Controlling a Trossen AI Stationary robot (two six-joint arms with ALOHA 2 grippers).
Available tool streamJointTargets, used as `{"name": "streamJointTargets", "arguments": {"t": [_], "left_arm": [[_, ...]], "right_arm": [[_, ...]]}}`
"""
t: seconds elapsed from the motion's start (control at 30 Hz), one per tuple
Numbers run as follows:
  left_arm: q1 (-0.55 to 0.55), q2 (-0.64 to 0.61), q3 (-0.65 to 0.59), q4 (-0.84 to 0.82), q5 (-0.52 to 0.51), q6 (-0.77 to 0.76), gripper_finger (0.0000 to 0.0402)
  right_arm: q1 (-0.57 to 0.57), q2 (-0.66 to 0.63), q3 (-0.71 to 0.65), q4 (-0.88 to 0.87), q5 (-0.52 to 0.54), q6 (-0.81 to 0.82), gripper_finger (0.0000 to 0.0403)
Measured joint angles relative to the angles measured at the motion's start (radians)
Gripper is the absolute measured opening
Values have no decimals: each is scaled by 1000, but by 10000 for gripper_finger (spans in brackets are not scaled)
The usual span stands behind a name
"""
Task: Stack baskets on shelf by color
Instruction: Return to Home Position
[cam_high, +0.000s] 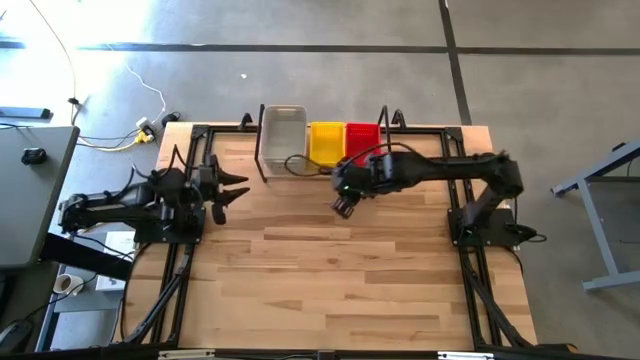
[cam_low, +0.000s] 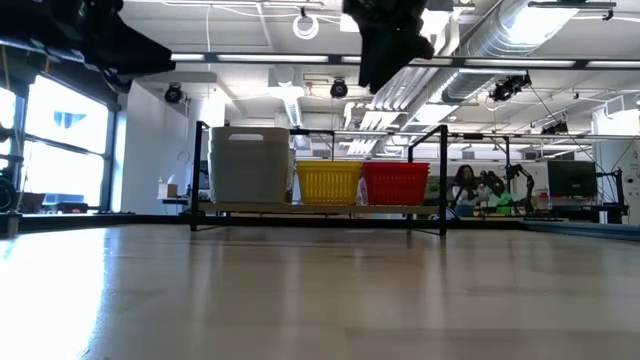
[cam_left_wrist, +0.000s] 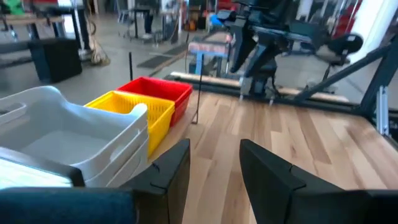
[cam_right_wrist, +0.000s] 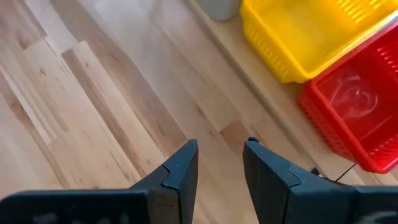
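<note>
Sorting looks complete; only homing left.
Low black-rod shelf holds a solid grey-white plastic basket, a yellow mesh basket and a red mesh basket side by side. Judged light, springy: pinch a rim wall. Fingers apart, empty: right gripper raised just before shelf, left gripper well aside.

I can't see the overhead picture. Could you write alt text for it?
From above: a grey-white basket, a yellow basket and a red basket sit side by side on the shelf at a wooden table's edge. The right tool hangs empty in front of them; the left tool waits at the left.
</note>
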Motion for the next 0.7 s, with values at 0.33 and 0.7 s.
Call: {"name": "streamJointTargets", "arguments": {"t": [0.33, 0.7], "left_arm": [[-11, -55, -219, 296, 1, -11, 131], [-10, -54, -296, 331, -32, -150, 131]], "right_arm": [[0, -365, -310, 160, 82, 0, 114], [-2, -937, -791, 497, 104, -82, 114]]}}
